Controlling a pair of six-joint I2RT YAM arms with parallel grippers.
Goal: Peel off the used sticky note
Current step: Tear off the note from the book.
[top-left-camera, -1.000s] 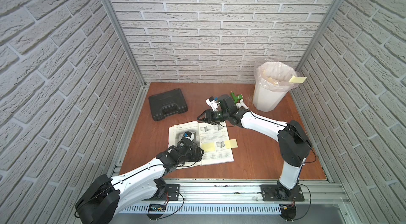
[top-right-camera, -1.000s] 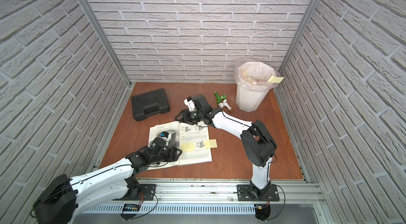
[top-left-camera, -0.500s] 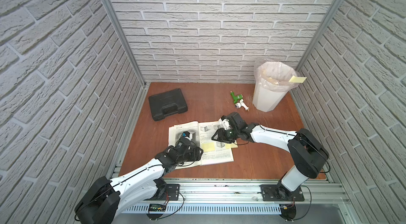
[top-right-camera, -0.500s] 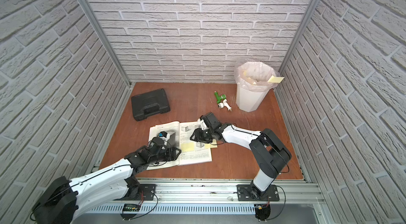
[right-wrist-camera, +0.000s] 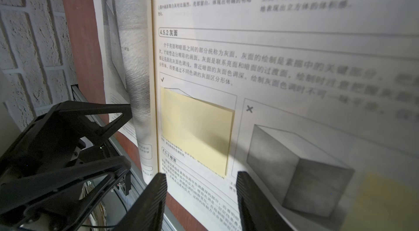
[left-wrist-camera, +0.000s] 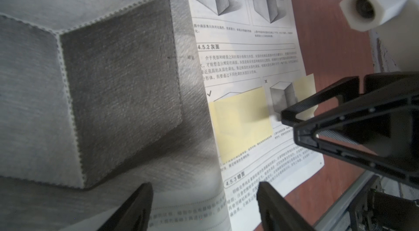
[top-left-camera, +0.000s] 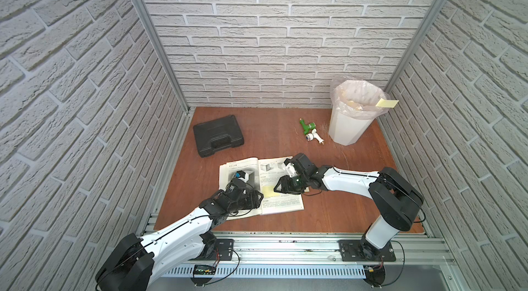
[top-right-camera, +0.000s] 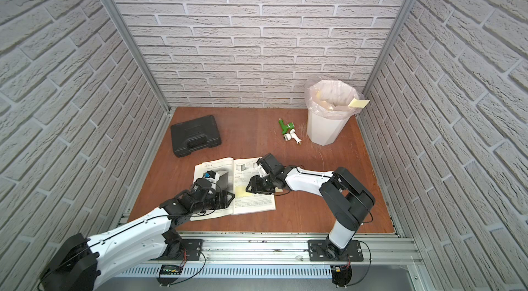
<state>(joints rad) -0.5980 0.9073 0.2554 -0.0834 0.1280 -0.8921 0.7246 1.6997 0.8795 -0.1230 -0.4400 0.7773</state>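
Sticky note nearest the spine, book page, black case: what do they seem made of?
Sticky note: thin matte pale-yellow paper, lying flat.
Book page: printed white paper, fairly matte, curving at the spine.
Black case: probably moulded plastic, dull finish, ribbed near the handle.

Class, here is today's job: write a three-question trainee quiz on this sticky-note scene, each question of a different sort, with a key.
1. True or false: the jaws of the right gripper are shut.
2. How is the book placed? A standing upright; B lying open on the table; C lying closed.
3. Fill in: one sticky note hangs on the rim of the white ____.
Key: 1 false, they stand apart with nothing between them; 2 B; 3 bin.
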